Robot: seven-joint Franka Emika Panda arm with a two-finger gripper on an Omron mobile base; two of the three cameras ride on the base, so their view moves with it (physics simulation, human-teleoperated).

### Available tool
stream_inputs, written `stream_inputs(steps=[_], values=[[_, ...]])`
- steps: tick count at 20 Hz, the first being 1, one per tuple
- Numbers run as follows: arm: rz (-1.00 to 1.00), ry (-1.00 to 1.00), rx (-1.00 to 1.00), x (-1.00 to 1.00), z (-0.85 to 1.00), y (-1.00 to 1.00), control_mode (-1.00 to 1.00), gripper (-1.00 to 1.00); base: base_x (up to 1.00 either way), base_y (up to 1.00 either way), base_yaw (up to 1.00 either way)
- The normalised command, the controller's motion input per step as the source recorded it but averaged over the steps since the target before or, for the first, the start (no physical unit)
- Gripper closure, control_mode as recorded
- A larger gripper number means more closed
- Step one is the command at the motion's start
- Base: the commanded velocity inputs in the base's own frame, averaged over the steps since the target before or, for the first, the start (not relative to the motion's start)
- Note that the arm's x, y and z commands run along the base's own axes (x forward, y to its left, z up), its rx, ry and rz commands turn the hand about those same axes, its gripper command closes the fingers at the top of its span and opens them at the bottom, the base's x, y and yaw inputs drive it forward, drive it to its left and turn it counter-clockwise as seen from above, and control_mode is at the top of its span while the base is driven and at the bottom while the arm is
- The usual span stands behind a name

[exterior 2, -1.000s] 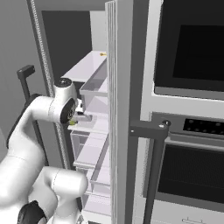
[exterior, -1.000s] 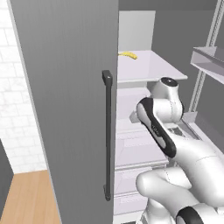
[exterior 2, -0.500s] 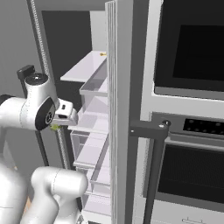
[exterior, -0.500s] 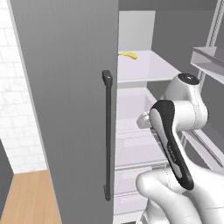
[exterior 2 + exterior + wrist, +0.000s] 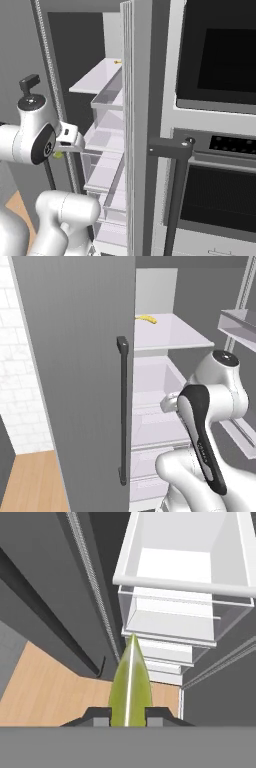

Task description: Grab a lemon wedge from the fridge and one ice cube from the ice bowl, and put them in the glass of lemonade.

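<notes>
Tool (image 5: 128, 713) clamped on small yellow-green lemon wedge (image 5: 130, 687), wedge's long axis running straight out along the fingers, just outside tall grey fridge's (image 5: 75, 356) white door shelves (image 5: 185, 587), above wooden floor (image 5: 45, 692).

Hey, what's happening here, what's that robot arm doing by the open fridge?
The robot's gripper is shut on the lemon wedge, a small yellow-green piece pinched between its fingertips. The arm is in front of the open fridge, beside the white shelves. A banana-like item lies on the top shelf. The wedge is not yet in any glass.
</notes>
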Motion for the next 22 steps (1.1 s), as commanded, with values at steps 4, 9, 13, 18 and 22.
stream_inputs(steps=[4, 9, 13, 18, 22], values=[[0.00, 0.00, 0.00, -0.05, 0.00, 0.00, -1.00, 1.00, 0.00, 0.00, 0.00], [0.00, 0.00, 0.00, 0.00, 0.00, 0.00, 1.00, 1.00, -0.93, 0.17, -0.10], [0.00, 0.00, 0.00, 0.00, 0.00, 0.00, 1.00, 1.00, -1.00, 0.16, -0.24], [0.00, 0.00, 0.00, 0.00, 0.00, 0.00, 1.00, 1.00, -1.00, 0.07, -0.40], [0.00, 0.00, 0.00, 0.00, 0.00, 0.00, 1.00, 1.00, -0.81, 0.00, -0.70]])
